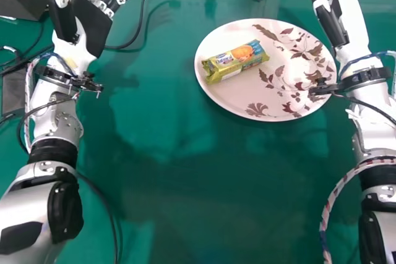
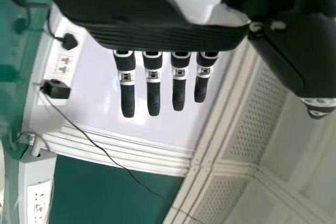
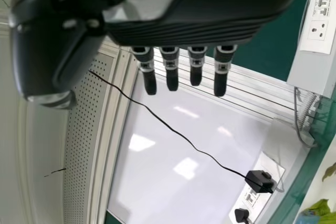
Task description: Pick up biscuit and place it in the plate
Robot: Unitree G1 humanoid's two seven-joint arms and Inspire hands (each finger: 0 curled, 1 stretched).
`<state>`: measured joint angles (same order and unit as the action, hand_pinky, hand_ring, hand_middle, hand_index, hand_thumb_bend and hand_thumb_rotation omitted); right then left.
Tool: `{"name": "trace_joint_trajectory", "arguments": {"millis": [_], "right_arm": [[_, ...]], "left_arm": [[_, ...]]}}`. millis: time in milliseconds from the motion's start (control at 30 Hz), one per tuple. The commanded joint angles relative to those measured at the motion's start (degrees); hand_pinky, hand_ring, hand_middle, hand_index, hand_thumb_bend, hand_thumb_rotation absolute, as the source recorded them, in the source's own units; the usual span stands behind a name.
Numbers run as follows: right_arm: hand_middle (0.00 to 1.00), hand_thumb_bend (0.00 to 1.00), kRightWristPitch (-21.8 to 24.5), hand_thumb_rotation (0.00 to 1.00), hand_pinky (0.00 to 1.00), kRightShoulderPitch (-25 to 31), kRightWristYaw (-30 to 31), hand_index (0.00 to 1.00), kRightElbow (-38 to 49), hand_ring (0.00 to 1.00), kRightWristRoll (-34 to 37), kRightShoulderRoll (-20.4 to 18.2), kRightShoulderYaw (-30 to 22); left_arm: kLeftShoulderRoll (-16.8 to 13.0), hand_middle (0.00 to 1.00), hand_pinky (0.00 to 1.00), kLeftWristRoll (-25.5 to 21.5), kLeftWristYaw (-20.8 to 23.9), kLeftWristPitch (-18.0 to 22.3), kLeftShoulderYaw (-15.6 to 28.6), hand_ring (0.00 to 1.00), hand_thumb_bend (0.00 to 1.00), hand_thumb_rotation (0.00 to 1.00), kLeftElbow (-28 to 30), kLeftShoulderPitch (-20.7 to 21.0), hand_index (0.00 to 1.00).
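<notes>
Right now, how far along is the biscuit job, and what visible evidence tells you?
Placing looks done: the biscuit packet lies on the plate. Nothing is in hand: the left robot hand and right robot hand are open and empty. Judging by that, probably nothing is left.

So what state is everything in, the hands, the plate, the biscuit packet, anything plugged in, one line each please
Biscuit packet, lying on the plate, looks unopened
Plate, right side up, bearing the packet
Left robot hand, open, empty
Right robot hand, open, empty
Black adapter, apparently plugged in
</notes>
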<state>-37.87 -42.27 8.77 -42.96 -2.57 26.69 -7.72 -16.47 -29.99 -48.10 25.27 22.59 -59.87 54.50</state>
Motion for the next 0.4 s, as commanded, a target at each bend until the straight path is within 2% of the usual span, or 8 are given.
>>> {"name": "trace_joint_trajectory", "arguments": {"millis": [0, 100, 233, 367], "right_arm": [[0.96, 0.80, -0.77, 0.20, 0.85, 0.47, 0.12, 0.93, -0.43, 0.95, 0.37, 0.77, -0.51], [0.97, 0.79, -1.19, 0.22, 0.88, 0.55, -0.11, 0.94, -0.52, 0.96, 0.45, 0.79, -0.71], [0.97, 0.77, -1.84, 0.21, 0.86, 0.02, 0.36, 0.95, -1.39, 0.96, 0.73, 0.85, -0.73], [0.96, 0.80, -1.85, 0.21, 0.85, -0.55, 0.25, 0.94, -2.12, 0.95, 0.77, 0.84, -0.80]], "left_arm": [[0.60, 0.91, 0.75, -1.02, -0.41, -0.89, 1.67, 0.84, 1.00, 1.00, -2.05, 1.04, 0.93], [0.69, 0.90, 0.75, -2.36, -2.23, -1.80, 3.69, 0.83, 1.00, 1.00, -3.49, 1.65, 0.93], [-0.07, 0.91, 0.75, -3.79, -4.71, -3.55, 5.86, 0.83, 1.00, 1.00, -5.09, 2.29, 0.93], [-0.71, 0.91, 0.75, -4.82, -6.36, -5.69, 7.90, 0.83, 1.00, 1.00, -5.84, 2.50, 0.93]]}}
